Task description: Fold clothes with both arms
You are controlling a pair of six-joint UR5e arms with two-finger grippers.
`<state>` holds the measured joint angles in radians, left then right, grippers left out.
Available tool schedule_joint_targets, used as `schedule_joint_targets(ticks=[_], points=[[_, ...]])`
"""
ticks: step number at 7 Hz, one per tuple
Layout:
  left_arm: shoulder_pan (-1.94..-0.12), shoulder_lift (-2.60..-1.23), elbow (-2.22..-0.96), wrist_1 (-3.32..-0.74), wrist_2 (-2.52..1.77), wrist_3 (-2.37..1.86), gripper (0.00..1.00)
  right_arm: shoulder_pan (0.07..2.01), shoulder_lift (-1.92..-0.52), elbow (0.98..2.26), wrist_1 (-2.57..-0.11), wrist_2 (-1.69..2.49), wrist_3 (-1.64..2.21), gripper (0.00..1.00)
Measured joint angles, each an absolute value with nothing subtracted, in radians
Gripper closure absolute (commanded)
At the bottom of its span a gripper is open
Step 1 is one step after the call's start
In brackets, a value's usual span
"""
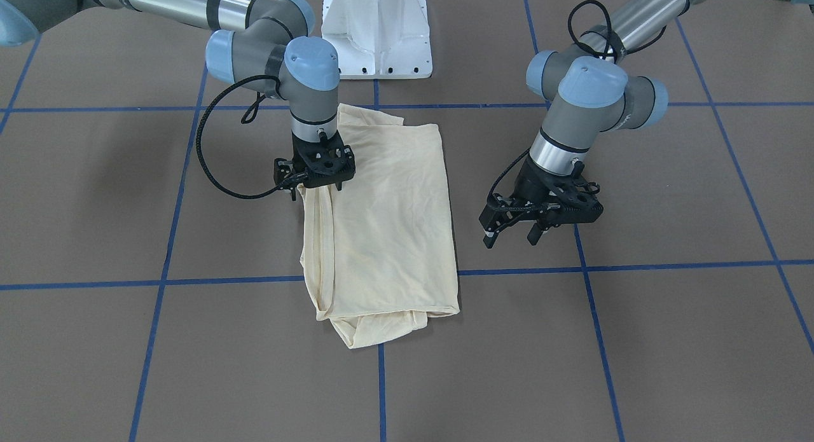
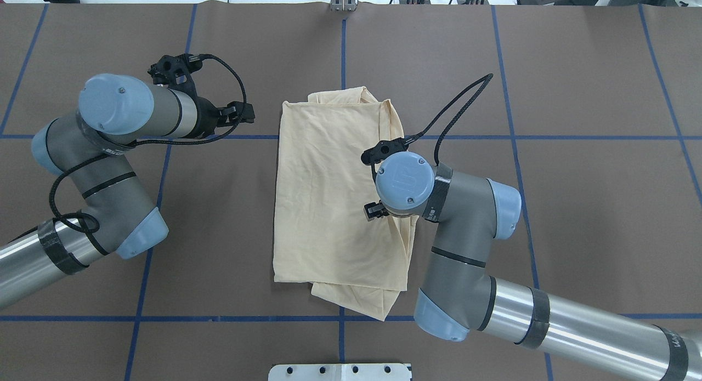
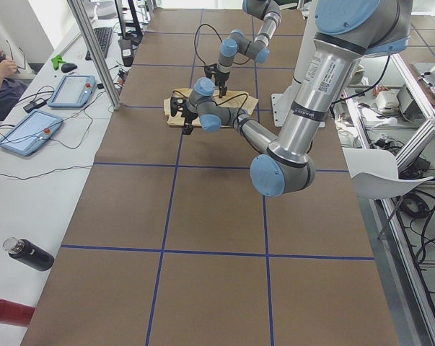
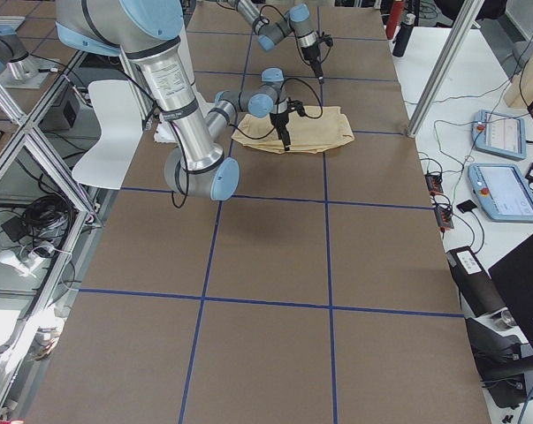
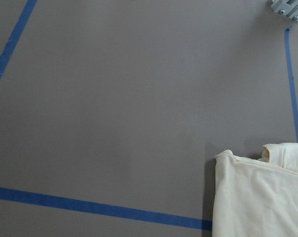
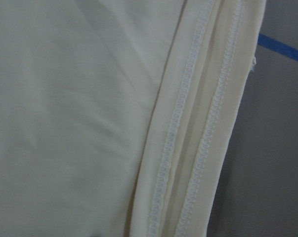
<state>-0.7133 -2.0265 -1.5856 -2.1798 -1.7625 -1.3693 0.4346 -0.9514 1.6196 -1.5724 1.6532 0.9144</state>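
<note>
T-shirt point(image 1: 388, 219) lies folded into a long rectangle mid-table point(image 1: 668, 340), across a blue tape line point(image 1: 636, 265); the right gripper point(image 1: 318, 191) stands on its hemmed long edge, open, with no grip on the cloth, while the left gripper point(image 1: 510, 238) hangs near the opposite edge, apart from the cloth, fingers spread and holding nothing.

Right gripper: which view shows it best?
Exterior front-facing: the right gripper shows clearly, open over the edge of the shirt. Overhead mostly hides it under the right arm; side views show it tiny; its wrist camera sees only hem.
</note>
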Motion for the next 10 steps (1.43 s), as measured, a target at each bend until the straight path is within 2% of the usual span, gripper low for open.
schedule_joint_targets(ticks=[5, 10], points=[[-0.712, -2.031, -1.581, -2.18, -1.762, -1.374, 0.0, 0.466, -0.991, 1.642, -1.594, 1.701, 0.915, 0.0], [-0.71, -2.032, -1.581, -2.18, -1.761, -1.376, 0.0, 0.491, -1.059, 1.746, -1.665, 1.713, 0.909, 0.0]])
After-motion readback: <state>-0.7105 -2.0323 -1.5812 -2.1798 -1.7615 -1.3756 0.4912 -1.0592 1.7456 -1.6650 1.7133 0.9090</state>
